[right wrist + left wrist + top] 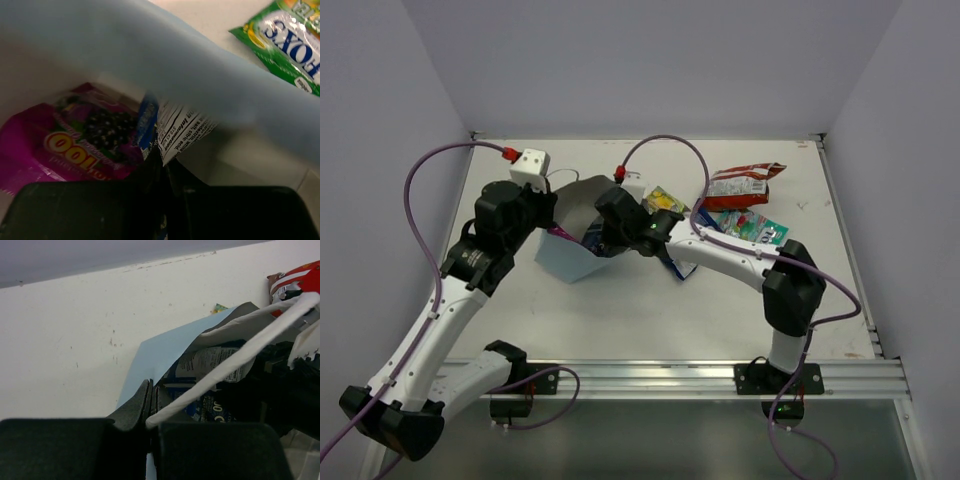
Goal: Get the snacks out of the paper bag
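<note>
The light-blue paper bag (pixel 568 255) stands upright at mid-table, with its mouth facing up. My left gripper (pixel 546 215) is shut on the bag's rim where the white handle (pixel 240 355) starts, by the blue wall (pixel 165 347). My right gripper (pixel 607 236) reaches into the mouth. In the right wrist view it (pixel 162 155) is shut on a blue-white packet (pixel 172 130), which also shows in the left wrist view (pixel 215 365). The magenta packet (pixel 65 145) lies deeper inside the bag. On the table lie the red-white (pixel 745 183), yellow-green (pixel 665 203) and teal-green (pixel 750 227) packets. Another blue-white packet (pixel 674 268) lies under the right arm.
White walls close in the table at the back and on both sides. A metal rail (pixel 650 378) runs along the near edge. Purple cables (pixel 665 140) loop above both arms. A green packet (pixel 287 37) shows beyond the bag wall in the right wrist view.
</note>
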Robot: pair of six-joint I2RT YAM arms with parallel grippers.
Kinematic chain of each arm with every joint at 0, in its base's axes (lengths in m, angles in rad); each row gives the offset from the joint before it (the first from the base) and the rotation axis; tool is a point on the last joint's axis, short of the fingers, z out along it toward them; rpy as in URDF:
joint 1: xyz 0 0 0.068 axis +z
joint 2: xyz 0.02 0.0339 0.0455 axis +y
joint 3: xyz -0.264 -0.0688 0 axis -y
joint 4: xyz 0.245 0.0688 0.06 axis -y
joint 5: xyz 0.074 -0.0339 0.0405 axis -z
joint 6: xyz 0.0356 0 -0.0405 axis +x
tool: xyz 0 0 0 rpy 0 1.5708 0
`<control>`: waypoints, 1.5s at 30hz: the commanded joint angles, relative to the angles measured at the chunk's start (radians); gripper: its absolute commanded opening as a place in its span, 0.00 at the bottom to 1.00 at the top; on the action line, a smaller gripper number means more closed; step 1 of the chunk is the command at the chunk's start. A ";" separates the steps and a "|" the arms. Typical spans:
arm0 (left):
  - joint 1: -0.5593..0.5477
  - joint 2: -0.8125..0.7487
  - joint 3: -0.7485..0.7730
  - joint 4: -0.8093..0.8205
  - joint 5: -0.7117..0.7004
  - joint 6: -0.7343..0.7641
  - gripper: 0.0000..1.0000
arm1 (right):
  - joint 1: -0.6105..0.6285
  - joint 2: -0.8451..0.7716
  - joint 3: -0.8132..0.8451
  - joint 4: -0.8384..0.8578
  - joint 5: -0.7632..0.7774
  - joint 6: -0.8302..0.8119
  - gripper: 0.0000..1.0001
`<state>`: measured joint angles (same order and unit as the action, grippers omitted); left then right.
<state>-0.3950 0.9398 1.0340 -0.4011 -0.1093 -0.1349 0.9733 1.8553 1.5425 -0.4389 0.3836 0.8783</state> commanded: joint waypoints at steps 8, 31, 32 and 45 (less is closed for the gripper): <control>-0.001 0.020 0.031 0.067 -0.082 0.011 0.00 | -0.005 -0.257 0.008 0.293 -0.121 -0.370 0.00; 0.002 0.134 0.120 0.010 -0.291 -0.003 0.00 | -0.019 -0.422 0.366 0.210 -0.281 -0.659 0.00; 0.004 0.145 0.120 0.013 -0.299 0.003 0.00 | -0.027 -0.436 0.361 0.188 -0.234 -0.661 0.00; 0.071 0.203 0.144 0.074 -0.296 0.041 0.00 | -0.171 -0.850 -0.345 0.077 -0.187 -0.503 0.00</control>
<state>-0.3531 1.1481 1.1221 -0.4160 -0.3820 -0.1200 0.8070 0.9974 1.3308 -0.3176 0.2256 0.3244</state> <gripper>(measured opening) 0.030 0.018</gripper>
